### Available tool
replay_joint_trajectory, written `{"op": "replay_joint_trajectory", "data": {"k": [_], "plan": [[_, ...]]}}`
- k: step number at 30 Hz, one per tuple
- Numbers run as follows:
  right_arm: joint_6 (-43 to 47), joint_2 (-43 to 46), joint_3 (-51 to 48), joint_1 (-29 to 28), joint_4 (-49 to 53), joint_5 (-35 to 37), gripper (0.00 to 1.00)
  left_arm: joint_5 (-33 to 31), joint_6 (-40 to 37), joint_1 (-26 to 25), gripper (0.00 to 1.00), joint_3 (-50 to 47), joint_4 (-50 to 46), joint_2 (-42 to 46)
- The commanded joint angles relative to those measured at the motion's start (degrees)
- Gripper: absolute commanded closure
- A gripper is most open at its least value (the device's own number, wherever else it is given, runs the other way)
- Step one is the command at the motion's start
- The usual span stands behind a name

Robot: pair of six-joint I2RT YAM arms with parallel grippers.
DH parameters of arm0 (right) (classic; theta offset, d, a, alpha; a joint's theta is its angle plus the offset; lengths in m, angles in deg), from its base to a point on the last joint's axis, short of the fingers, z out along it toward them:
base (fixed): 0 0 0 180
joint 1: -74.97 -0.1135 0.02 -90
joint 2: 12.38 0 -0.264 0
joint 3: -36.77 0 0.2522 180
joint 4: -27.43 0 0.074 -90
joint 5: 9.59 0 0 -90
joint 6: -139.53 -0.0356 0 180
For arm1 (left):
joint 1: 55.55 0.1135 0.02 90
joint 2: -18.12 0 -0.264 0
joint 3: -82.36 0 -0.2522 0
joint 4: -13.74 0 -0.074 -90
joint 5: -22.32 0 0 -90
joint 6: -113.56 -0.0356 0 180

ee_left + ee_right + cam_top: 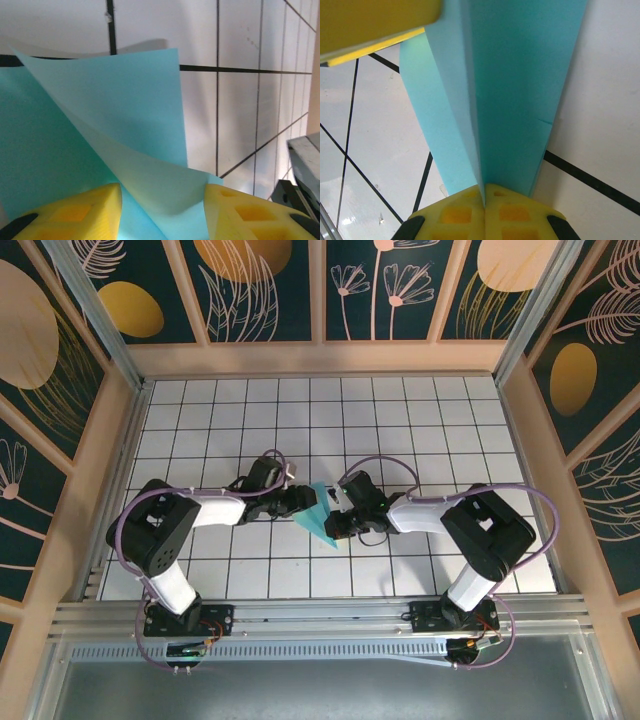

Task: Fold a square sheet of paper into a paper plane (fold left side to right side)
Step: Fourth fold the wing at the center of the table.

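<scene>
The turquoise sheet of paper (322, 523), folded into a narrow pointed shape, lies at the middle of the table between both grippers. My right gripper (338, 519) is shut on its central crease; in the right wrist view the yellow fingertips (470, 210) meet on the crease (484, 189) and the paper (515, 90) runs away from them. My left gripper (304, 499) stands at the paper's left side. Its yellow fingers (95, 205) are apart, and a raised, curling flap of the paper (125, 100) arches between them (162, 187).
The white gridded table (430, 420) is boxed in by peach-framed patterned walls (90, 470). A metal rail (320, 615) runs along the near edge by the arm bases. A finger of the left gripper (375, 20) shows above the paper in the right wrist view.
</scene>
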Motion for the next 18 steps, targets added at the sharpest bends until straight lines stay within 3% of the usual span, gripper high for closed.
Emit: {"op": "replay_joint_trajectory", "data": {"k": [1, 18], "plan": [[-0.9, -0.9, -0.3, 0.2, 0.1, -1.4, 0.97, -1.9, -1.4, -0.3, 0.54, 1.3, -4.0, -1.6], [-1.4, 2.3, 0.3, 0.2, -0.2, -2.2, 0.85, -4.4, -2.2, -0.4, 0.55, 1.7, -6.4, -3.6]]}}
